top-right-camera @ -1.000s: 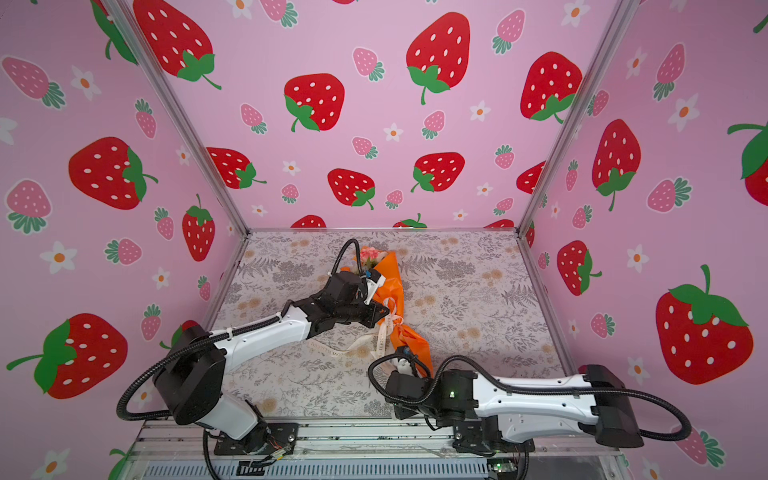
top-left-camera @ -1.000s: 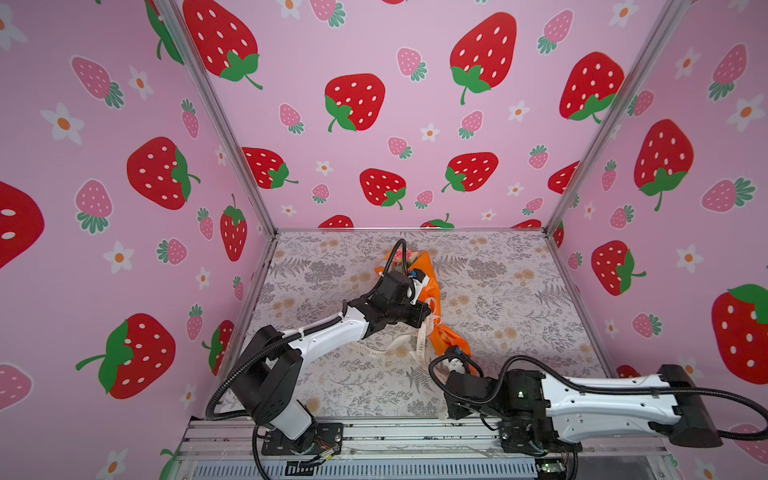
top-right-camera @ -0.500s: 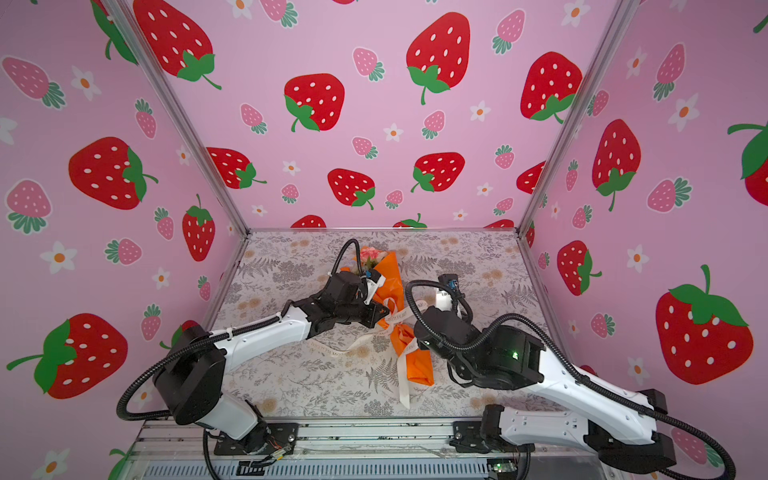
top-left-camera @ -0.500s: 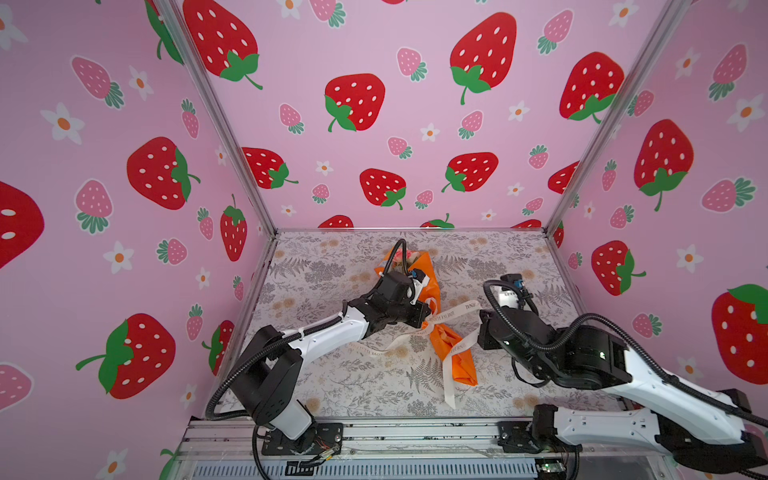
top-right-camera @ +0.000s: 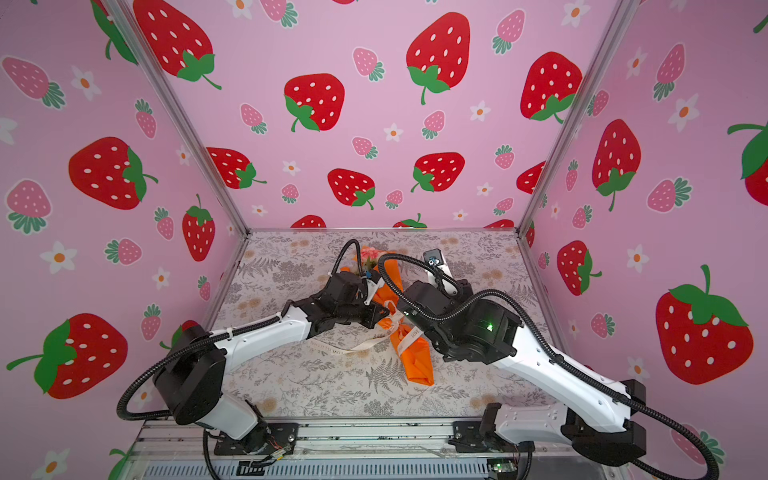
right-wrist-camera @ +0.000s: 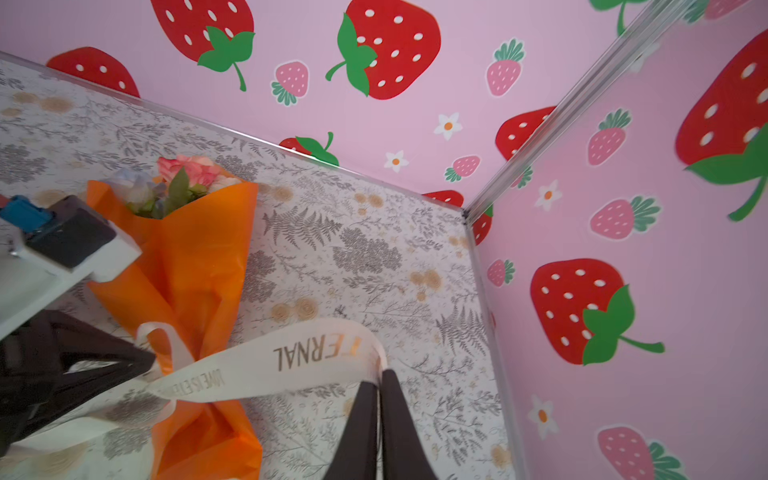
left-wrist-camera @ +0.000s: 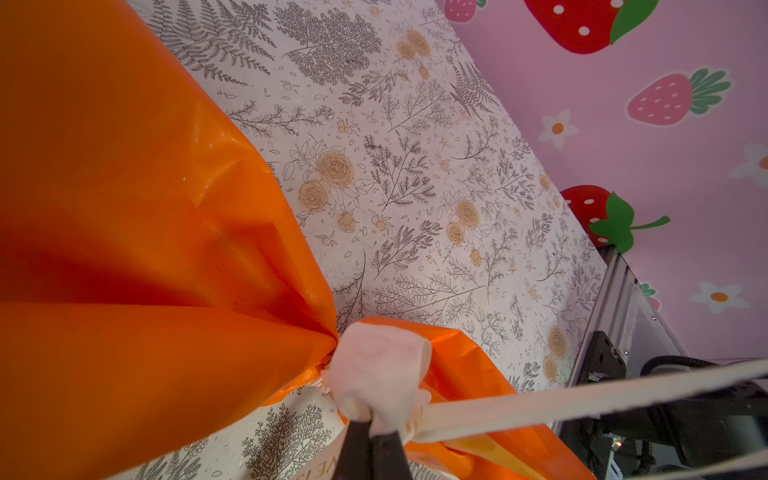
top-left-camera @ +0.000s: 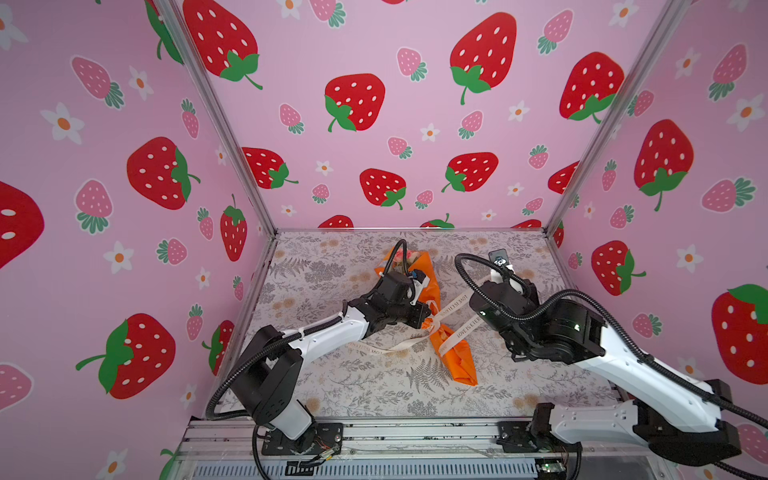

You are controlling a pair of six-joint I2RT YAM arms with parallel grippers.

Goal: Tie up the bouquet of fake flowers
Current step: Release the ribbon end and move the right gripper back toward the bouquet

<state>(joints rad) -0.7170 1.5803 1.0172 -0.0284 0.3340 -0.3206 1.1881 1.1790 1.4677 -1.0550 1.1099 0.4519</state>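
Right wrist: ribbon [right-wrist-camera: 266, 365] around bouquet [right-wrist-camera: 187, 176] printed "LOVE IS ETERNAL".

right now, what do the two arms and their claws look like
The left arm and right arm match: white shells between bulky black joints. A ribbed black cable loops along each. A green light glows on the right one. The left claw and right claw each have two slim, tapered black fingers.

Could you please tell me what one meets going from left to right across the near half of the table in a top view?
Left arm's base → ribbon → orange wrapping paper → right arm's base.
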